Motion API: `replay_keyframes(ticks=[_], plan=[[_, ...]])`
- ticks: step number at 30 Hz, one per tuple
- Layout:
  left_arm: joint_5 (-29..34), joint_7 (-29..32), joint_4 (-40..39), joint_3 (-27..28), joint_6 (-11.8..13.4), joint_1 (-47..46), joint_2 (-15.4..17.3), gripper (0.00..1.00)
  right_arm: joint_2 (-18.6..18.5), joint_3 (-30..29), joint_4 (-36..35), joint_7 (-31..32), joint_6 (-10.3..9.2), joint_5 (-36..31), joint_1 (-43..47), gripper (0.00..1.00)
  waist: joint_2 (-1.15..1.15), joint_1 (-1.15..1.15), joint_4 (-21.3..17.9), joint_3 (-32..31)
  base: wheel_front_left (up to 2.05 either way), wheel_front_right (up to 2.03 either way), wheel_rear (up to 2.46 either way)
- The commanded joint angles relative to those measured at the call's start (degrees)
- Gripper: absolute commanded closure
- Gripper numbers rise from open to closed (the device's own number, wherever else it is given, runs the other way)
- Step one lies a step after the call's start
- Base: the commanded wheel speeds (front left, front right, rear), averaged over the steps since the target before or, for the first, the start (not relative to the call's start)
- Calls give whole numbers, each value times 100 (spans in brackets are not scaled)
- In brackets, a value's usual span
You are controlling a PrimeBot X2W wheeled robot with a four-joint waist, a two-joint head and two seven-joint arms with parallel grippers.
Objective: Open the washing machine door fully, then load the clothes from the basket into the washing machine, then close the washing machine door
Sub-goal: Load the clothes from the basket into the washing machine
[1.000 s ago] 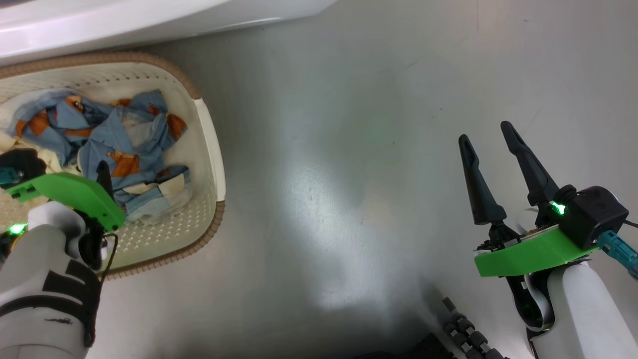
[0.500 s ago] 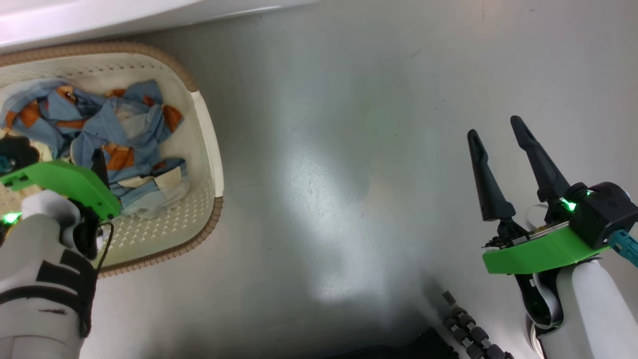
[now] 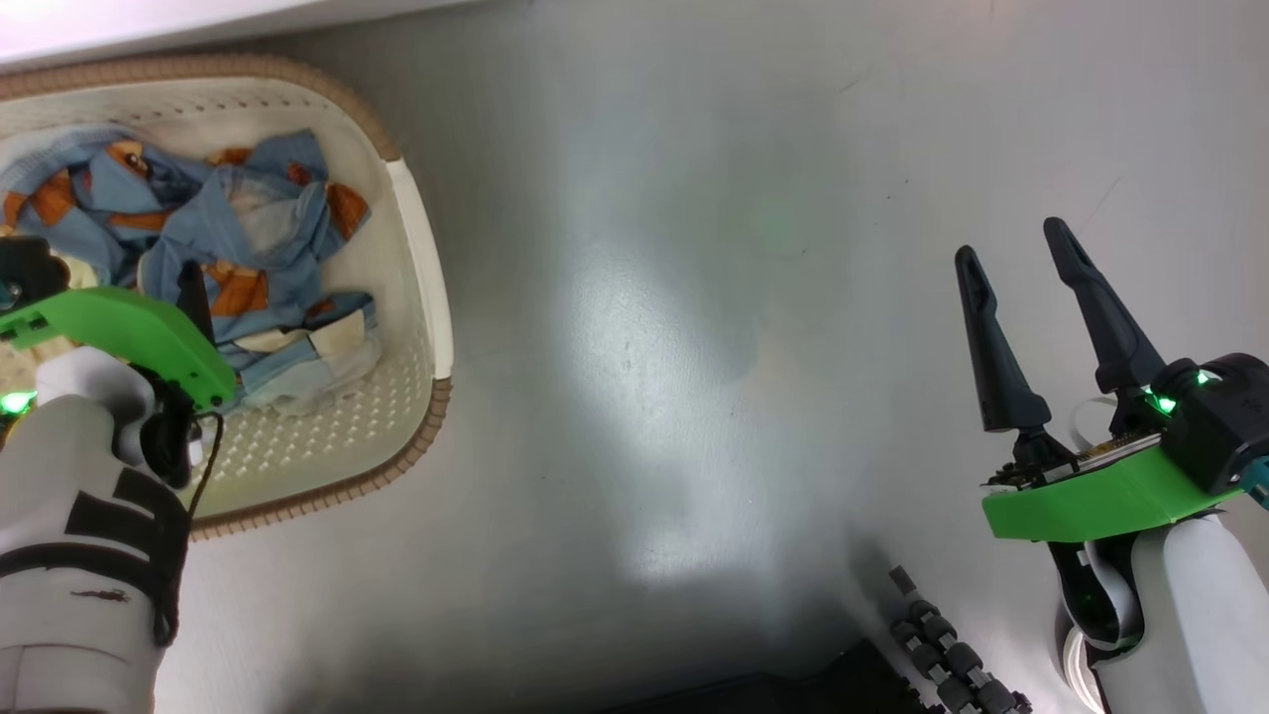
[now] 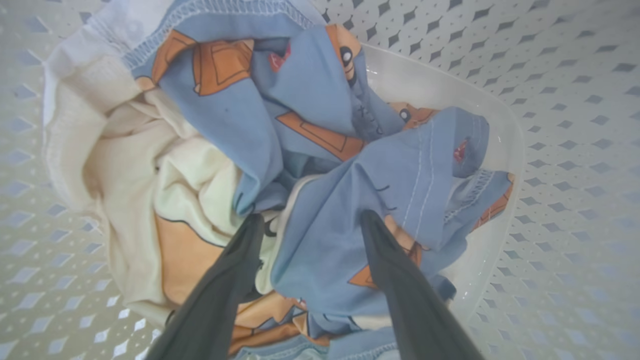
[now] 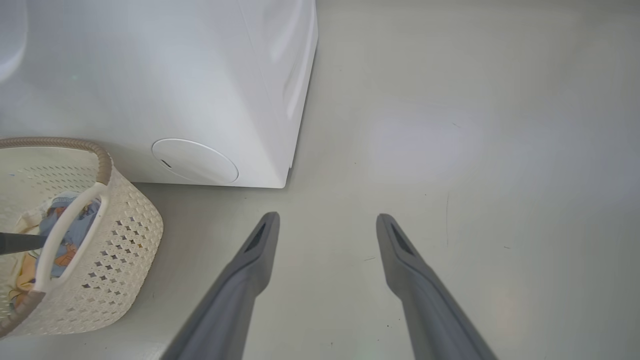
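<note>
The cream basket [image 3: 421, 248] with its brown rim stands on the floor at the left, against the white washing machine [image 3: 149, 25]. Inside it lie the clothes [image 3: 248, 238], blue fabric with orange figures and some cream cloth. My left gripper [image 4: 311, 218] hangs open in the basket, both tips down at the blue and cream folds of the clothes [image 4: 320, 130]. One of its dark fingers [image 3: 193, 297] shows past the green mount. My right gripper [image 3: 1011, 246] is open over bare floor at the right, holding nothing. The washing machine door is out of view.
The right wrist view has the washing machine's [image 5: 150, 75] lower corner with a round white cover [image 5: 195, 161], and the basket [image 5: 115, 235] in front of it. Grey floor [image 3: 674, 347] lies between the basket and my right arm. A black jointed part [image 3: 942, 654] sits at the bottom edge.
The whole head picture has shifted, so the camera moved. My left gripper has crept a little farther over the clothes. Both grippers stay open.
</note>
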Motion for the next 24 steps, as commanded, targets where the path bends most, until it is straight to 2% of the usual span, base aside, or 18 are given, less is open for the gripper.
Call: replay_keyframes(ticks=[1,24], plan=[[-36,-33,-13,65,-6,117,214,0,-63,84,-131,-67,9,-8,329,0,0,0,16,40,0,0,0],[-90,-25,-11,-118,30,-40,158,0,-193,8,-251,-67,9,-4,471,0,0,0,24,287,0,0,0]])
